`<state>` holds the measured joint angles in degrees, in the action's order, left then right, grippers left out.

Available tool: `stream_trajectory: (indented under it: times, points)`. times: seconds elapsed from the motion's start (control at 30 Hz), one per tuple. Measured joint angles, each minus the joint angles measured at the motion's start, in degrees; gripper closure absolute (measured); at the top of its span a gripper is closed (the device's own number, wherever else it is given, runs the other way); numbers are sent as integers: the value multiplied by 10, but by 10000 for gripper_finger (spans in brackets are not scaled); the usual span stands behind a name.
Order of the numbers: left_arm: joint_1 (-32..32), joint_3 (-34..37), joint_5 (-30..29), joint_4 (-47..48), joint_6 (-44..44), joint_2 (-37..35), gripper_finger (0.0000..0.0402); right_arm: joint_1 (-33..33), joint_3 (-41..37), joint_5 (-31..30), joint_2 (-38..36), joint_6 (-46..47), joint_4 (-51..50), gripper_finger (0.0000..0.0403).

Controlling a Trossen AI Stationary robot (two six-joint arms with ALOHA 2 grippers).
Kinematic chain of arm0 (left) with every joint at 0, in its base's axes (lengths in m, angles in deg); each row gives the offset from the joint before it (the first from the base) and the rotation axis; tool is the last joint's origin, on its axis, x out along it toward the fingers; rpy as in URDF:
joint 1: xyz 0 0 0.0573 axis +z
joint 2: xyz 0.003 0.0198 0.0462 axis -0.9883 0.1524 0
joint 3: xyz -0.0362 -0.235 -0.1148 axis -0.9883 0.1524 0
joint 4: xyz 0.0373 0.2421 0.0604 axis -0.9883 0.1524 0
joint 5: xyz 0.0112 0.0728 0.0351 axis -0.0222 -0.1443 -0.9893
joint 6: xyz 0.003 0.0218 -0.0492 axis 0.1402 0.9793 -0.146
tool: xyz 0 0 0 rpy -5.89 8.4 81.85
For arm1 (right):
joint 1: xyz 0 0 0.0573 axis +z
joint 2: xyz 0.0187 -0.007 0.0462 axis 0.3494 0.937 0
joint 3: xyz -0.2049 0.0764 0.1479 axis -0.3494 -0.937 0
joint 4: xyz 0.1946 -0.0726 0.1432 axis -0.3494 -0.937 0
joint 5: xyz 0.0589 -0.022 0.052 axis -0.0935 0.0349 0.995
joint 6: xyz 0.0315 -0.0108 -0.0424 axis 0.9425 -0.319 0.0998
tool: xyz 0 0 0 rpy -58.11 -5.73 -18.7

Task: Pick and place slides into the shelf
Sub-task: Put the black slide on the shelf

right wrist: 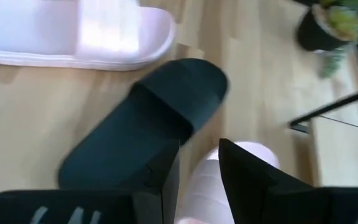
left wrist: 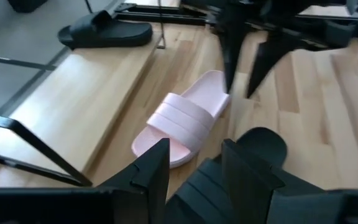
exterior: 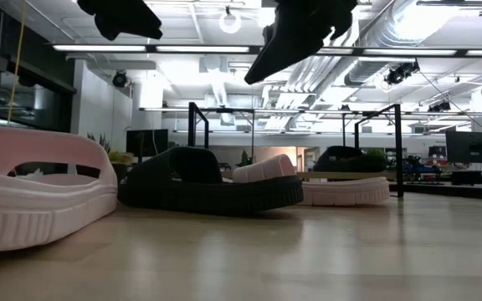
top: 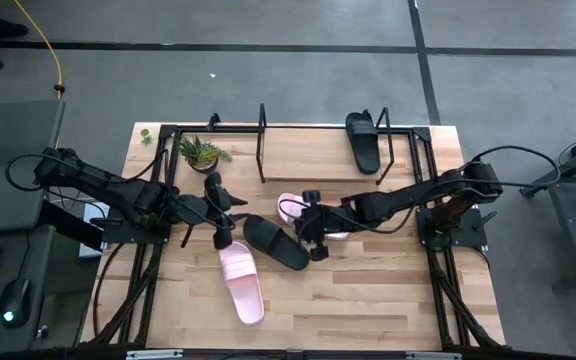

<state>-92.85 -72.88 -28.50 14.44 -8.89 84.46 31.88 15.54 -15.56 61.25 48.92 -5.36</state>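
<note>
One black slide [top: 363,140] lies sole down on the shelf's wooden board [top: 308,150] at the far right. On the tabletop lie a second black slide [top: 275,242], a pink slide [top: 240,283] nearer the front edge, and another pink slide [right wrist: 207,180] partly under my right gripper [top: 310,226]. That gripper hovers open above this pink slide, clear of it in the low view [exterior: 299,33]. My left gripper [top: 228,213] hangs open in the air [exterior: 120,17], just left of the tabletop black slide [left wrist: 257,146].
A small potted plant [top: 203,152] stands on the tabletop, left of the shelf. The shelf's thin black uprights [top: 262,140] rise along the far side. Bare wood [top: 368,290] lies at the near right of the table.
</note>
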Motion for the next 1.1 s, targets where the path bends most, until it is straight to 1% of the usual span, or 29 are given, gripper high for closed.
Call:
stream_trajectory:
  times: [0.27, 0.4, 0.53, 0.67, 0.73, 0.93, 1.03, 1.1]
  points:
    - [0, 0, 35, 8, 0, 0, 273, 22, 0, -63, 0, -33, 10, 299]
    - [0, 0, 36, 13, 1, 0, 273, 37, 0, -88, 0, -59, 22, 299]
    - [0, 0, 36, 29, 29, 0, 273, 46, 0, -121, 0, -88, 31, 299]
    - [0, 0, 27, 68, 28, 0, 273, 45, 0, -126, 0, -91, 32, 299]
    - [0, 0, 14, 70, 26, 0, 273, 43, 0, -126, 1, -91, 32, 299]
    - [0, 0, 11, 74, 27, 0, 273, 41, 0, -122, 18, -101, 36, 299]
    - [0, 19, 11, 58, 33, -20, 273, 38, 0, -117, 29, -110, 41, 299]
    - [0, 46, 23, 14, 52, -42, 273, 35, 0, -114, 34, -114, 43, 299]
